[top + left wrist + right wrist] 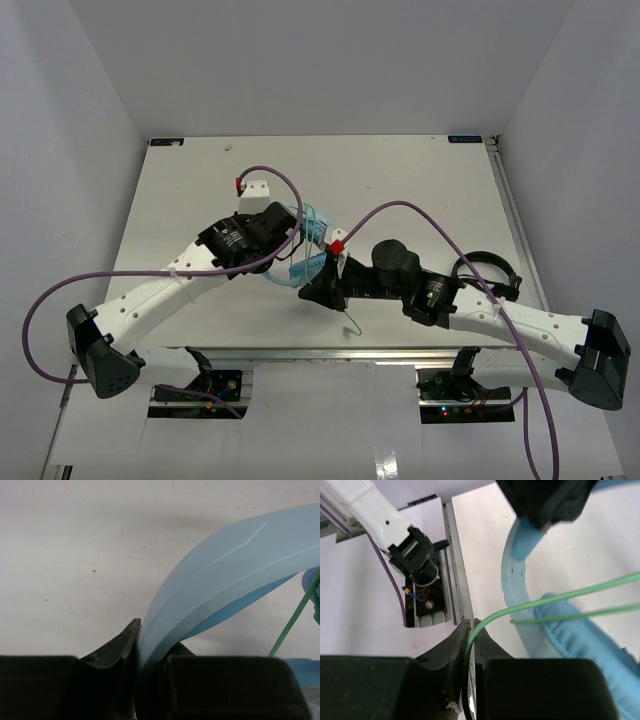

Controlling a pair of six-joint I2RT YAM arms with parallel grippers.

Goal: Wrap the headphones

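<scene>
Seen from above, the matte white bench (200,200) stands in a booth of plain white walls, with a metal rail along its near edge. The headphones (308,250) are held up above the middle of the bench. The two arms meet over them, so only scraps of light blue show. The left tool (292,232) comes in from the left and the right tool (320,285) from the right; this view does not show how their jaws stand. A thin cable (348,322) end trails toward the near edge. A black headset (490,270) sits at the right, partly behind the right arm. Purple leads (420,210) loop over both arms.

In the left wrist view, the headband (225,565) is a wide, smooth, pale blue curve with a fine seam line. It runs down between the left tool's black fingers (122,640), which are clamped on it. The bench behind is off-white and faintly specked. A green strand of cable crosses the right edge and is cut off there.

In the right wrist view, the right tool's jaws are pinched together on the thin green cable, which arcs up and runs off right beside a second strand. A soft, wrinkled blue earcup (580,640) lies beneath. The headband here shows small holes. The left tool is a dark blur at the top, cut off by the frame.
</scene>
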